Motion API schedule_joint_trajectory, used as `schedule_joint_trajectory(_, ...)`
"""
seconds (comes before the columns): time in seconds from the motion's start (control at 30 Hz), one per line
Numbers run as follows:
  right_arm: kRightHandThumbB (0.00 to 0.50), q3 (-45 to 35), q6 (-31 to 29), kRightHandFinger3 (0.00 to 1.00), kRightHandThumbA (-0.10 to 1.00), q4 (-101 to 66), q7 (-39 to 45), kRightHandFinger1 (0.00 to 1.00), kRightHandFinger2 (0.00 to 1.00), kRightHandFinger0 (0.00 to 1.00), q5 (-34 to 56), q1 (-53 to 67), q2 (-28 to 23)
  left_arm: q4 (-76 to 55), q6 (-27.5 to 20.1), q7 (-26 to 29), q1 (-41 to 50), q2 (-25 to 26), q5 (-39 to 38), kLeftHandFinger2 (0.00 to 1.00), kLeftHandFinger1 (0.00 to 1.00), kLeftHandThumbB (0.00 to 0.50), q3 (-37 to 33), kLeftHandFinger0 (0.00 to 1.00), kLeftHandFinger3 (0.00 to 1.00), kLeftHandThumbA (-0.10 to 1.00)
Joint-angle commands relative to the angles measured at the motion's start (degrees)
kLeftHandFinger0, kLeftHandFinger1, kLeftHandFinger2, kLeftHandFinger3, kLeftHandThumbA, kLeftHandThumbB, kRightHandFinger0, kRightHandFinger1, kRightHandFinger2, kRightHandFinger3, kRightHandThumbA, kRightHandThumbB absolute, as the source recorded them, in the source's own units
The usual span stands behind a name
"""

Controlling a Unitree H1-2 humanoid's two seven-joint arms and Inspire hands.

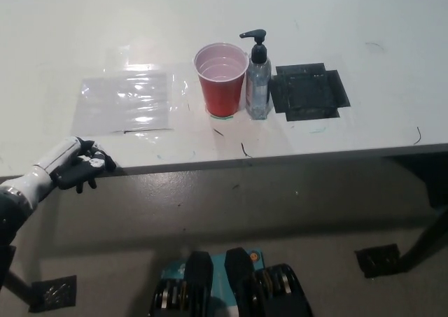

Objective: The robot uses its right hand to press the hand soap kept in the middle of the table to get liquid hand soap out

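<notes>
The white left robot hand (73,165) rests at the near left edge of the tabletop (364,131), its dark fingers (89,171) curled inward over the edge and holding nothing. The black right robot hand is out of view. Just beyond the left hand, a clear plastic sheet (126,100) lies flat on the white surface. Further right, near the middle of the tabletop, stands a red plastic cup (222,79), upright, with a pale interior. Touching or just beside the cup's right side is the hand soap bottle (257,82), clear with a black pump top, upright, its nozzle pointing left over the cup. Just right of the bottle lies a flat black square patch (309,92).
</notes>
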Motion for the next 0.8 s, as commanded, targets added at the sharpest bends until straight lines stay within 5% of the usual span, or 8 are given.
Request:
schedule_joint_trajectory(0.0, 0.255, 2.4, -0.57, 1.0, 1.0, 0.53, 2.34, 1.0, 1.0, 1.0, -2.55, -5.77, -1.91, -1.86, 0.48, -1.11, -1.68, 1.9, 1.37, 0.51, 0.32, 0.085, 0.34, 0.27, 0.71, 0.61)
schedule_joint_trajectory(0.03, 0.276, 4.14, -0.68, 1.0, 1.0, 1.44, 2.82, 1.0, 1.0, 1.0, -3.53, -8.16, -1.61, -1.74, 0.12, -0.89, -1.61, 1.83, 1.63, 0.52, 0.32, 0.087, 0.36, 0.28, 0.73, 0.71)
schedule_joint_trajectory(0.23, 0.229, 9.41, -3.72, 1.0, 1.0, 4.73, 4.01, 1.0, 1.0, 1.0, -5.38, -12.82, -0.12, -1.73, -0.1, -0.78, -1.39, 1.5, 2.03, 0.48, 0.29, 0.1, 0.49, 0.26, 0.73, 0.9)
schedule_joint_trajectory(0.33, 0.287, 11.7, -7.26, 1.0, 1.0, 9.04, 4.27, 1.0, 1.0, 1.0, -5.61, -14.93, 1.02, -1.32, -1.07, -1.17, -1.6, 1.57, 1.94, 0.46, 0.27, 0.076, 0.42, 0.25, 0.7, 0.94)
schedule_joint_trajectory(0.4, 0.298, 12.96, -8.09, 1.0, 1.0, 9.42, 5.05, 1.0, 1.0, 1.0, -5.84, -15.84, 1.48, -1.33, -0.69, -1.43, -1.82, 1.47, 1.76, 0.46, 0.27, 0.107, 0.48, 0.24, 0.7, 0.95)
schedule_joint_trajectory(0.57, 0.259, 16.02, -10.41, 1.0, 1.0, 10.78, 7.11, 1.0, 1.0, 1.0, -5.84, -17.9, 3.82, -2.14, -0.43, -1.59, -1.76, 1.52, 2.12, 0.45, 0.27, 0.085, 0.5, 0.25, 0.68, 0.92)
schedule_joint_trajectory(0.77, 0.211, 18.69, -11.76, 1.0, 1.0, 13.27, 6.67, 1.0, 1.0, 1.0, -8.04, -20.24, 7.09, -1.64, -0.66, -1.98, -2.19, 1.77, 2.68, 0.44, 0.28, 0.124, 0.26, 0.25, 0.69, 0.94)
